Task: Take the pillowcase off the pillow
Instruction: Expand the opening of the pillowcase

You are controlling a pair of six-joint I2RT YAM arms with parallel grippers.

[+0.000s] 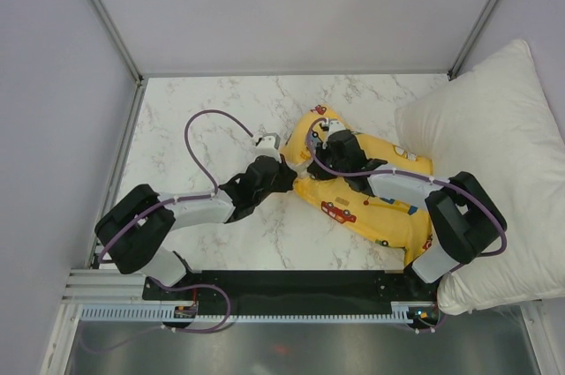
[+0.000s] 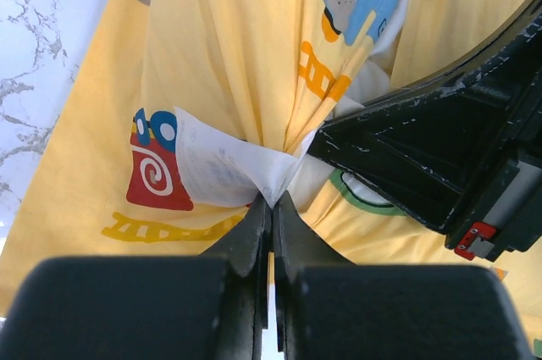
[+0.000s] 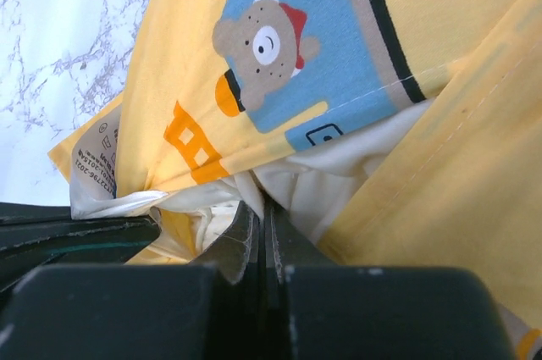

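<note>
Pillowcase (image 1: 371, 216) lying mid-right on counter (image 1: 177, 128), pillow (image 3: 339, 161) exposed at opening. Left hand (image 2: 273, 203) pinched shut on care label (image 2: 216, 165); right hand (image 3: 262, 207) clamped on pillow. Risk: label torn or grip lost if pulled hard.

Black pincers (image 2: 273, 207), white-and-black arms (image 1: 199, 209), looped purple cables (image 1: 196, 121).

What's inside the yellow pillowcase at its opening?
The cream pillow shows in the mouth of the pillowcase, pinched by the right gripper. The rest of it is covered by the case.
</note>
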